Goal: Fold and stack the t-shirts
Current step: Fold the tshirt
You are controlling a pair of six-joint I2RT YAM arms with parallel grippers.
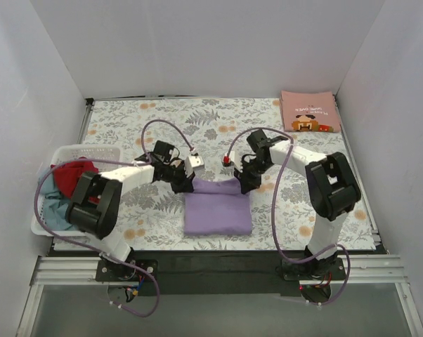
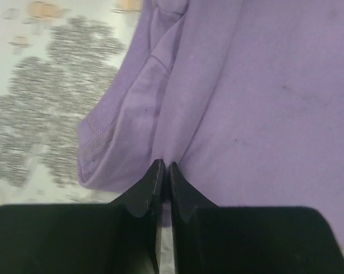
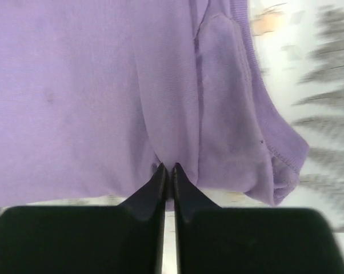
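While the lavender t-shirt (image 1: 217,210) lies folded into a rough rectangle on the floral table cloth (image 1: 127,119), both arms reach to its far edge.

Left gripper (image 1: 185,184): located at the far left corner of the lavender t-shirt. Its fingers are closed to a hairline slit, with a crease of purple fabric pinched between the tips.

Right gripper (image 1: 244,182): located at the far right corner of the lavender t-shirt. Its fingers are likewise pressed together on a fold of the same fabric.

Wrinkles run away from each pinch point. A hemmed sleeve (image 2: 112,142) sits folded just outboard of the left gripper.

Left of the lavender t-shirt, a white basket (image 1: 85,149) holds a red t-shirt (image 1: 74,175) and a grey-blue t-shirt (image 1: 53,202). Beyond the lavender t-shirt to the right, well apart, a salmon-pink t-shirt (image 1: 310,112) lies folded flat.
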